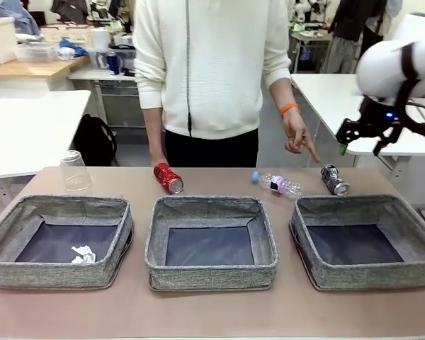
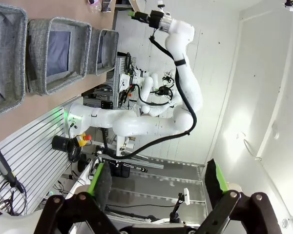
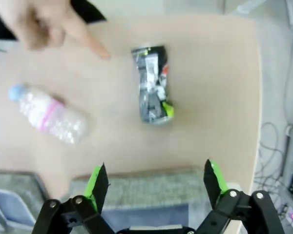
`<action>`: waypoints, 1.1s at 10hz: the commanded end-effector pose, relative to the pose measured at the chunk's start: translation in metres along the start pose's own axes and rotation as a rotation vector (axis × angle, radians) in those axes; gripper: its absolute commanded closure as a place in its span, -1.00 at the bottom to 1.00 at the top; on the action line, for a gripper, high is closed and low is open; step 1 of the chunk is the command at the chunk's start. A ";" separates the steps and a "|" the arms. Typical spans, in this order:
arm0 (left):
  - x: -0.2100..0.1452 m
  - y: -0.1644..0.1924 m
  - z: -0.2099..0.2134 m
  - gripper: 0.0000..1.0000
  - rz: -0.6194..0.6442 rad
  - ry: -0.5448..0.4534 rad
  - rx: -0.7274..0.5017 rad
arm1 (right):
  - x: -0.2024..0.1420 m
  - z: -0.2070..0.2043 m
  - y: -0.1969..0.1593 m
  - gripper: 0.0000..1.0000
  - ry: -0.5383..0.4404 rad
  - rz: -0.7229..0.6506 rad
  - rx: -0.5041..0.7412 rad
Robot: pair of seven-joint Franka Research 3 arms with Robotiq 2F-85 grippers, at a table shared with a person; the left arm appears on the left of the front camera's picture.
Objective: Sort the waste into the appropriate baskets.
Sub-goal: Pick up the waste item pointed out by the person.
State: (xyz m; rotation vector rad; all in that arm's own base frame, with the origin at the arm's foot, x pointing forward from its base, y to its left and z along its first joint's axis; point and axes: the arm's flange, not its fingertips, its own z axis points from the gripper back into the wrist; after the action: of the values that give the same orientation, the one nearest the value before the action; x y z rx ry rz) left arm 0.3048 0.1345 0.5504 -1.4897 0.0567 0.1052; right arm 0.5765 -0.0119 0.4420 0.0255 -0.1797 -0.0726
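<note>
The right gripper (image 1: pixel 346 142) hangs in the air above the far right corner of the worktop (image 1: pixel 212 312). Its two fingers are spread wide and hold nothing. From its wrist view, the dark can (image 3: pixel 152 85) lies on its side on the worktop, out in front of the right gripper (image 3: pixel 155 183) and in line with the gap between the fingers. The can is dented. The gripper and the can are apart. The grey rim of the right basket (image 3: pixel 151 192) sits between them, close under the fingers.

A person's hand (image 1: pixel 297 138) points a finger down at the dark can (image 1: pixel 334 180). The fingertip is just beside the can.

The small bottle (image 1: pixel 278 184) lies on its side near the can, behind the gap between the middle basket (image 1: pixel 211 276) and the right basket (image 1: pixel 368 276). The red can (image 1: pixel 168 177) lies behind the middle basket. The clear cup (image 1: pixel 75 171) stands upside down behind the left basket (image 1: pixel 57 273). The white paper wad (image 1: pixel 82 254) lies inside the left basket.

The left gripper (image 2: pixel 157 180) is also spread wide and holds nothing. It faces away from the worktop, well apart from all the waste.
</note>
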 end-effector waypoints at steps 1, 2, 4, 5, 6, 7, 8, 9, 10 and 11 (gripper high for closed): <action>-0.001 -0.003 0.001 -1.00 -0.013 0.007 -0.015 | 0.013 -0.021 0.008 -1.00 -0.002 0.010 0.027; -0.001 -0.003 0.001 -1.00 -0.013 0.007 -0.015 | 0.014 -0.038 0.010 -1.00 0.010 0.030 0.045; -0.001 -0.003 0.001 -1.00 -0.013 0.007 -0.015 | -0.002 -0.031 0.007 -1.00 0.074 0.020 0.084; -0.001 -0.003 0.001 -1.00 -0.013 0.007 -0.015 | 0.010 -0.050 0.010 -1.00 0.040 0.015 0.016; -0.001 -0.003 0.001 -1.00 -0.013 0.007 -0.015 | 0.007 -0.052 0.013 -1.00 0.059 0.013 0.033; -0.001 -0.003 0.001 -1.00 -0.013 0.007 -0.015 | 0.012 -0.061 0.013 -1.00 0.022 0.020 0.009; -0.001 -0.003 0.001 -1.00 -0.013 0.007 -0.015 | 0.018 -0.076 0.015 -1.00 0.032 0.057 0.034; -0.001 -0.003 0.001 -1.00 -0.013 0.007 -0.015 | 0.022 -0.087 0.013 -1.00 0.018 0.056 0.017; -0.001 -0.003 0.001 -1.00 -0.013 0.007 -0.015 | 0.025 -0.097 0.010 -1.00 0.025 0.039 0.020; -0.001 -0.003 0.001 -1.00 -0.013 0.007 -0.015 | 0.029 -0.107 0.007 -1.00 0.007 0.021 0.030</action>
State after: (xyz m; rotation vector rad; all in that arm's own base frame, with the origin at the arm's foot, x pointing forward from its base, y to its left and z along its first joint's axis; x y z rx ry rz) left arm 0.3047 0.1346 0.5505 -1.4896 0.0562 0.1052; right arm 0.6134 -0.0007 0.3436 0.0556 -0.1414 -0.0485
